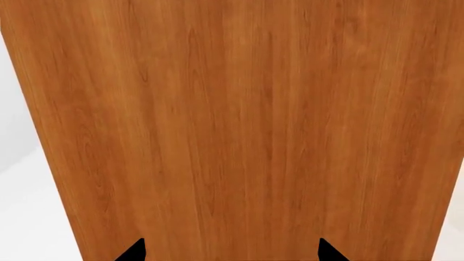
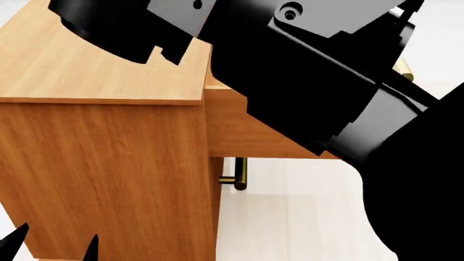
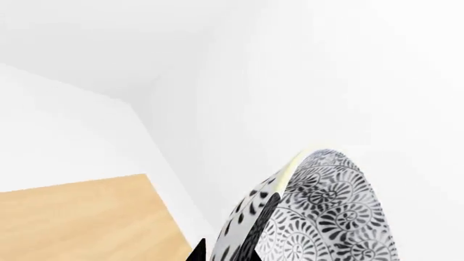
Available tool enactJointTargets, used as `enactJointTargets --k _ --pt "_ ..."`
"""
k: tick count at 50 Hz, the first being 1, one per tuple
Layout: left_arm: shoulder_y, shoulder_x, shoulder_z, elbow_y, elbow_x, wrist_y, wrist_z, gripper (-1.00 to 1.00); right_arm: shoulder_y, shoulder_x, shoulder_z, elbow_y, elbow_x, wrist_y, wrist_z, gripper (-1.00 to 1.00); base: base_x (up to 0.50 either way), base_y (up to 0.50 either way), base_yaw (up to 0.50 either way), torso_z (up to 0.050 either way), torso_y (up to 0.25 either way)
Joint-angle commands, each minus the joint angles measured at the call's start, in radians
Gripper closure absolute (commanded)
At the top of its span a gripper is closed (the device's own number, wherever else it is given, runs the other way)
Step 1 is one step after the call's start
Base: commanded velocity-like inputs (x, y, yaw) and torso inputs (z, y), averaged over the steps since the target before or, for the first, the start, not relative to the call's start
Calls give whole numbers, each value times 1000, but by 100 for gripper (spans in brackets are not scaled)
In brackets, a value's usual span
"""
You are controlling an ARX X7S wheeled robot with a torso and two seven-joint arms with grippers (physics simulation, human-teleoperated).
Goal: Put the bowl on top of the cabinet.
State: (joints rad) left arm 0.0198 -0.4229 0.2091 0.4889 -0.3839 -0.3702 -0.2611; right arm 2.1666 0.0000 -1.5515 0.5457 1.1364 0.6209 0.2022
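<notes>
Bowl (image 3: 326, 212) seen pinched at rim by right pincer (image 3: 239, 239), one dark finger across patterned wall; bowl carried tilted, mouth turned sideways, in right wrist view only. Cabinet (image 2: 101, 81) flat top glimpsed below and beside bowl, not touched. In head view right arm (image 2: 312, 81) stretched over cabinet top. Left pincer (image 1: 228, 253) spread, empty, facing cabinet side panel low down. Placement judged to need bowl levelled, then lowered onto top; right arm alone concerned.

- Bright, even, soft light throughout; walls and floor nearly wash out to white.
- The cabinet (image 2: 108, 163) top is paler than its darker side panel.
- Faint shadow under the top's edge.
- Renders sharp, no blur or glare.
</notes>
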Motion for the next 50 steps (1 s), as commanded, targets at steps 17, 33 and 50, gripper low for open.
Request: enactJointTargets --k 17,33,50 --pt "11 -14 -3 20 -12 6 -1 -100 -120 0 3 -98 -129 67 -132 100 0 0 0 0 0" --pt "18 -20 -2 33 -16 7 -6 -100 -146 0 4 -121 -148 120 -185 100 0 0 0 0 1" --pt "25 -28 -11 49 -28 12 -9 -100 -215 0 5 -168 -262 208 -283 100 0 0 0 0 1"
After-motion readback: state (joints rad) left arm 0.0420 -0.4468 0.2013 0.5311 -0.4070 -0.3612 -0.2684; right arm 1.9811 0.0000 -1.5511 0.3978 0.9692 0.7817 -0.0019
